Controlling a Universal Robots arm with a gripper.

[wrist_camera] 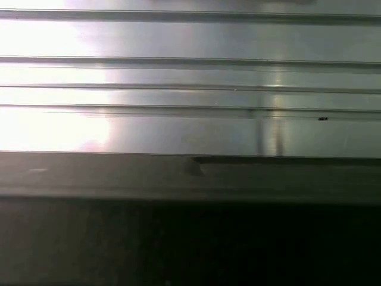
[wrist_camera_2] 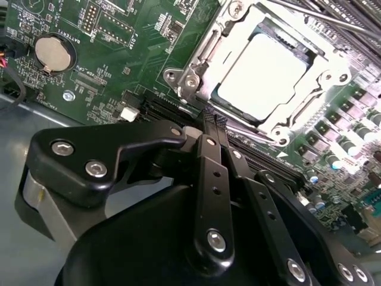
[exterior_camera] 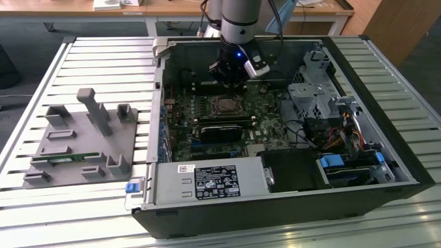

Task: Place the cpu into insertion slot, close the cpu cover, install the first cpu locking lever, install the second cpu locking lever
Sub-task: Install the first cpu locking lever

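While near cpu cover [wrist_camera_2: 221, 47] edge, hand [wrist_camera_2: 210, 123].

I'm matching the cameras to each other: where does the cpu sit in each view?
Exterior view: the cpu lies in the socket, mid-board inside the open computer case.
Second wrist view: the cpu is the pale square framed by the silver cpu cover.
First wrist view: ribbed silver metal slats.
Shared landmark: the green circuit board around the socket.
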